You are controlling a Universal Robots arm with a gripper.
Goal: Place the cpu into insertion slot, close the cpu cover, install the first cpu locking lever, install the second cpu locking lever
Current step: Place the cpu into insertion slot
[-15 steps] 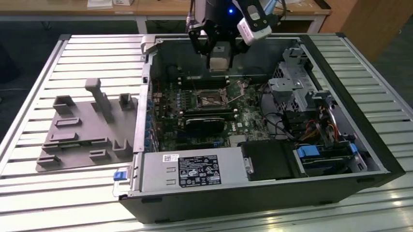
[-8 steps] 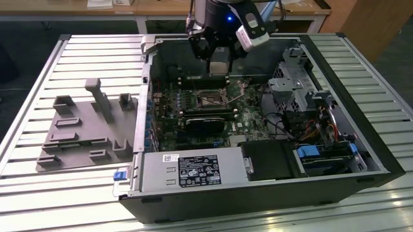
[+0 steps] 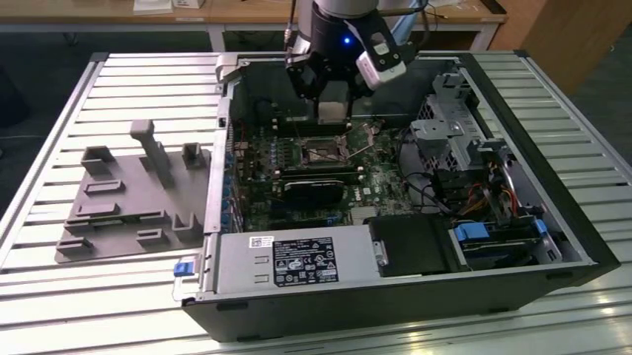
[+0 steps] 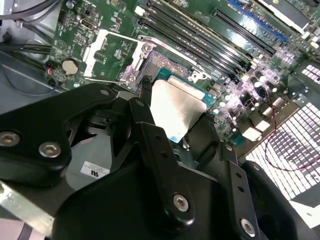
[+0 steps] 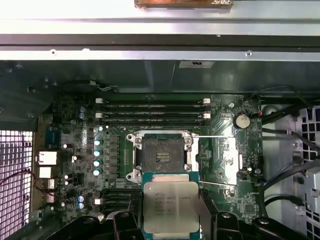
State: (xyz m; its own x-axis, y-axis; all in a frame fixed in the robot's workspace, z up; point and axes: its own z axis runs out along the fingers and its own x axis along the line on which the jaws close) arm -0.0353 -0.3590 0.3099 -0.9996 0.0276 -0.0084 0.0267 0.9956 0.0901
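Two gripper (image 5: 170, 222) fingers (image 5: 124, 224) clamp the print-topped cpu (image 5: 170, 202) near the open insertion slot (image 5: 161, 156)

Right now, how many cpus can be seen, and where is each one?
1. The cpu is gripped between the fingers, just beside the empty socket. Another may be hidden elsewhere.

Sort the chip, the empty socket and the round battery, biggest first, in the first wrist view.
1. cpu and empty socket: look alike; the cpu is nearer the camera, so unranked.
2. round battery: clearly smallest.
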